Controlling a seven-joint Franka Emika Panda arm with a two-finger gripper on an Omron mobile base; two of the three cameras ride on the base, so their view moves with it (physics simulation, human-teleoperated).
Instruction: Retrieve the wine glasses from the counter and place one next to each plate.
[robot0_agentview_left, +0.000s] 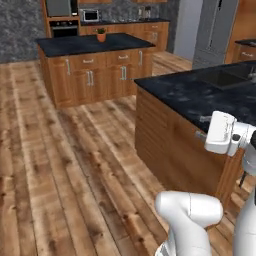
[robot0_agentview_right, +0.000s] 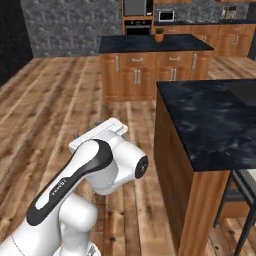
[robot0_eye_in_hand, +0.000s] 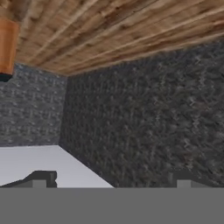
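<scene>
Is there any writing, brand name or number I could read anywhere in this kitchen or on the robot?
Robot arm: a small pale marking on its dark band, too blurred to read.
Wall oven and microwave: no readable label or digits.
Nothing else carries text, except faint lettering on the white gripper housing, too blurred to read.

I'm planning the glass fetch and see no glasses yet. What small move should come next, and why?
Probably drive the base on to scan more counter. The near counter and the island show no glasses or plates, only a small potted plant on the island. The gripper is open, holds nothing and faces a stone wall.
</scene>
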